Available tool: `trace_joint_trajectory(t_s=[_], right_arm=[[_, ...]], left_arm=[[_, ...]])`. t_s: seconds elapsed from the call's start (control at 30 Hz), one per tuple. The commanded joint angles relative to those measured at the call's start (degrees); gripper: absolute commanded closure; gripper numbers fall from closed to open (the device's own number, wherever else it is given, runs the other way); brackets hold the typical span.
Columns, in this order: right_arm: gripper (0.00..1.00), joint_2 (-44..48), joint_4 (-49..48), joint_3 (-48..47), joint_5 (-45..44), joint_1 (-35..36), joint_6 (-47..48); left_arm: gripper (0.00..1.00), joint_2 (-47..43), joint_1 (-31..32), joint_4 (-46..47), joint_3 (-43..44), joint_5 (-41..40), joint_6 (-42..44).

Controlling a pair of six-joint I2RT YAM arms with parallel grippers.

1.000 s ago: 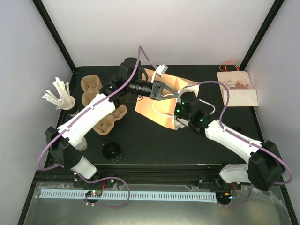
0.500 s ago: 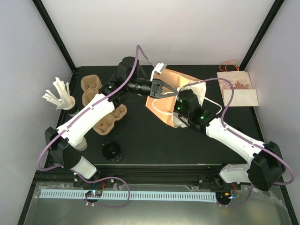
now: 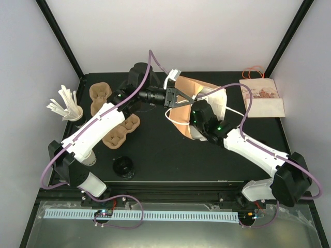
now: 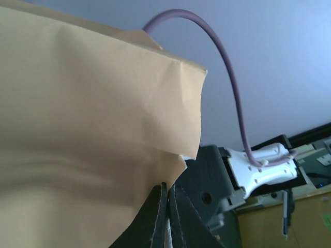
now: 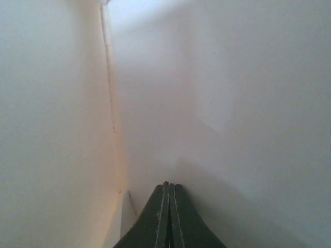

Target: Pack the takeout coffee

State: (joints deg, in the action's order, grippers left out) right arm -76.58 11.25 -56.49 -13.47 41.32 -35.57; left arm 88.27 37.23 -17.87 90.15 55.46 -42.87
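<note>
A paper bag [image 3: 199, 89], tan outside and white inside, is held up off the black table at the back centre. My left gripper [image 3: 179, 100] is shut on the bag's rim; in the left wrist view the tan paper [image 4: 88, 129] runs down between the closed fingers of the gripper [image 4: 166, 188]. My right gripper [image 5: 166, 185] is shut with nothing in it and reaches inside the bag, with only white paper walls [image 5: 222, 103] around it. A white handle loop [image 3: 174, 122] sticks out at the bag's left side. A pale cup [image 3: 89, 158] shows partly under the left arm.
Two brown pulp cup carriers [image 3: 100, 96] [image 3: 123, 129] lie at the left. A cup of white stirrers [image 3: 67, 107] stands at the far left. A black lid [image 3: 124, 166] sits near the front. A flat printed bag [image 3: 262, 98] lies at the back right.
The left gripper has hardly moved, but the bag stands more upright. The right arm has stayed about where it was in the bag's mouth.
</note>
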Motion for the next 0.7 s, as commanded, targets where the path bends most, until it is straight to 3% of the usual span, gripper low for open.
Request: trace_joint_trajectory(t_s=[0.0,0.2,0.67], right_arm=[[0.99,-2.46,7.83,-2.15,-16.76,3.88,0.54],[0.99,-6.10,15.99,-5.47,-28.01,5.12,-3.53],[0.99,-16.46,32.58,-14.66,-40.93,5.43,-9.06]], left_arm=[[0.97,-1.41,1.44,-1.84,2.60,-1.36,3.27],[0.97,-1.00,1.38,-7.41,4.49,-5.40,7.11],[0.98,-0.73,0.13,-11.57,4.09,-9.80,10.17]])
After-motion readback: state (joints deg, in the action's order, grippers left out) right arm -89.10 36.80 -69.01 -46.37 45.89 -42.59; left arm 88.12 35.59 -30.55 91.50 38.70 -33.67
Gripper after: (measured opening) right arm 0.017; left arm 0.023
